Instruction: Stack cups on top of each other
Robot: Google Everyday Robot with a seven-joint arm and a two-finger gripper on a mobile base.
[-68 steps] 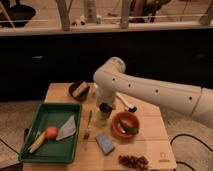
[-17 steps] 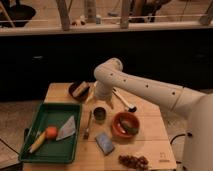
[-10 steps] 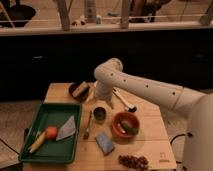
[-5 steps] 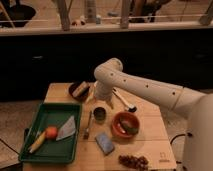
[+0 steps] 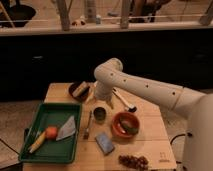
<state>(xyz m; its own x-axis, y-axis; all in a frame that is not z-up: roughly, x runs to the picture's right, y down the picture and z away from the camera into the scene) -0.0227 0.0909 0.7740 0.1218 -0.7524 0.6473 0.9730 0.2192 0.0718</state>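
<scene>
Since about seven seconds back, your arm [image 5: 150,90] has drawn back toward the far edge of the desk [image 5: 150,146], uncovering the cup it was bent over. Over the last two seconds nothing has shifted.

Your tool [image 5: 106,101] hangs under the wrist, pointing down over the middle of the desk. It blends into the wrist, so you cannot tell whether it stands wide or narrow, or whether it holds anything.

The dark cup [image 5: 99,114] stands upright at 6 o'clock from the tool, just beside it and apart from it. Its mouth has an olive-green cast.

From the tool the arm rises to a rounded joint at 12 o'clock, then runs long and straight toward 4 o'clock to your base at the right edge.

- White-handled utensil [image 5: 123,100]: 3 o'clock, close by.
- Dark brown bowl [image 5: 80,90]: 10 o'clock.
- Orange-red bowl [image 5: 116,131]: 4 o'clock.
- Fork [image 5: 88,125]: 7 o'clock, left of the cup.
- Blue sponge [image 5: 105,143]: 6 o'clock, beyond the cup.
- Green tray [image 5: 55,148]: 8 o'clock, holding an orange ball [image 5: 51,132].
</scene>
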